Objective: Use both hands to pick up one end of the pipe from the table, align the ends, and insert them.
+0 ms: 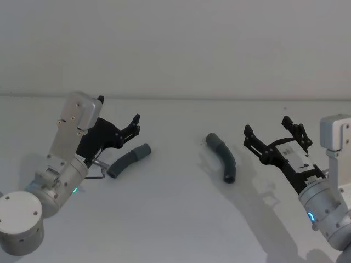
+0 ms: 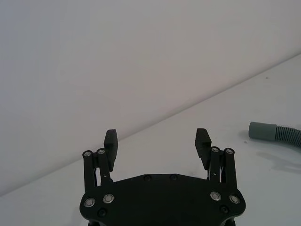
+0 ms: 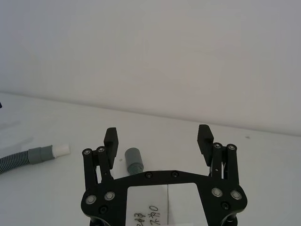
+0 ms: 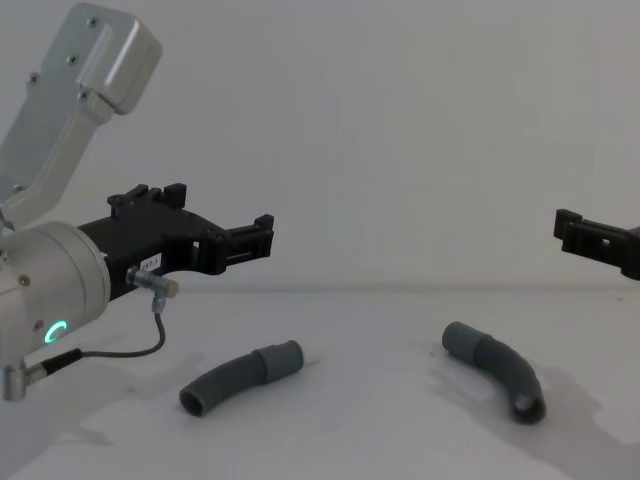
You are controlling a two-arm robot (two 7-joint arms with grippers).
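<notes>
Grey L pipe piece (image 1: 129,159) lies on the table (image 1: 175,224) at 6 o'clock from my L gripper (image 1: 118,109), axis 2-to-8. R pipe piece (image 1: 222,157) lies at 8 o'clock from R gripper (image 1: 266,125), axis 11-to-5. Both grippers spread wide, empty.

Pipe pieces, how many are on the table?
2. The left pipe piece lies on the table near the left end effector; the right pipe piece lies right of centre, near the right end effector. None seems hidden.
</notes>
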